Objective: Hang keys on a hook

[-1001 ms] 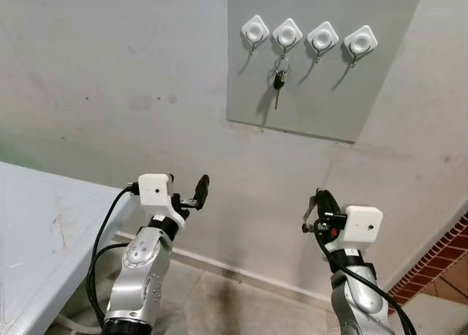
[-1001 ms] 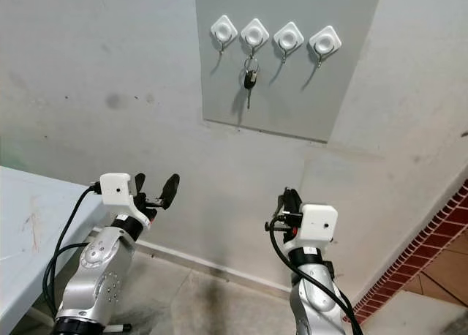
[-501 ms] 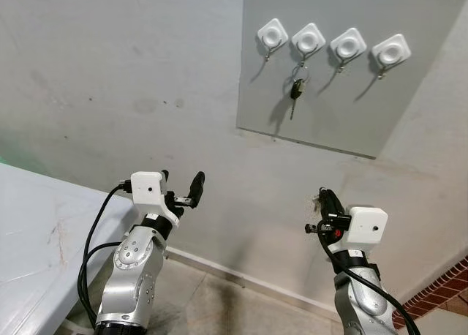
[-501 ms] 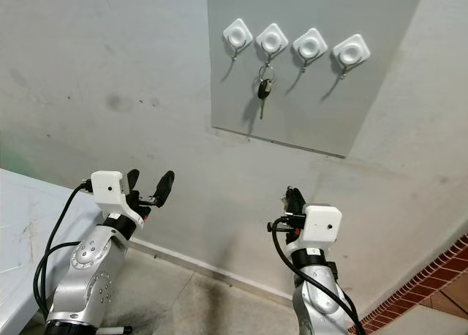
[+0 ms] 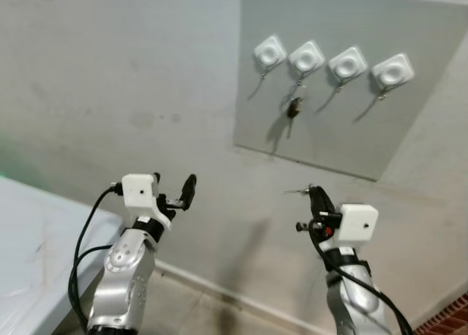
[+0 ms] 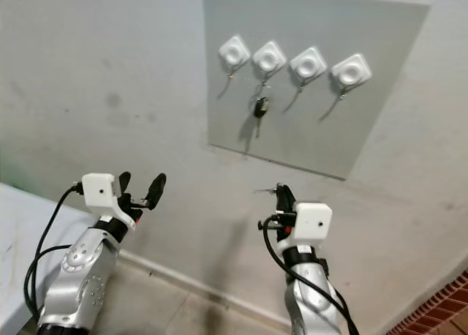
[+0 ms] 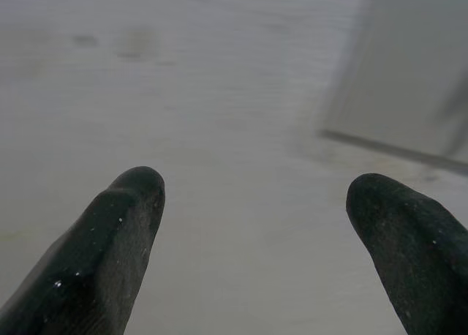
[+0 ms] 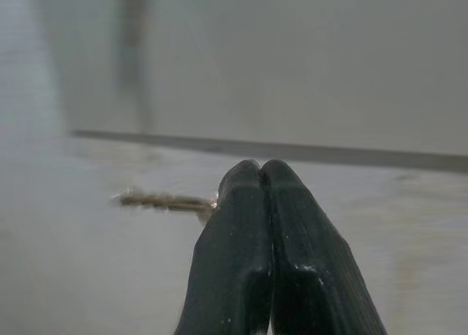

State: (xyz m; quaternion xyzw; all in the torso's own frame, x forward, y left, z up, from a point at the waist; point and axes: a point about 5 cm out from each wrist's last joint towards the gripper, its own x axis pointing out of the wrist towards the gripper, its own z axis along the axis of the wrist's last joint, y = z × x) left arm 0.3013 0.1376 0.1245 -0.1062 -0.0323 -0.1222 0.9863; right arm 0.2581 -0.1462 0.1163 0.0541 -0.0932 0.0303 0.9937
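Keys point(image 8: 164, 200) pinched edge-on in right claw point(image 8: 262, 175), below hook board point(image 5: 409, 123) | judged light, stiff, slippery metal; best gripped near the ring | second hook point(image 5: 306, 57) taken by a key point(image 5: 292, 108) | left claw point(image 7: 259, 225) spread, idle.

Grey wall point(image 5: 110, 72), pale table point(image 5: 29, 240)

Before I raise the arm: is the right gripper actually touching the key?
Touching. Right wrist view: the right gripper is pinched shut and the key sticks out sideways from between its fingers.
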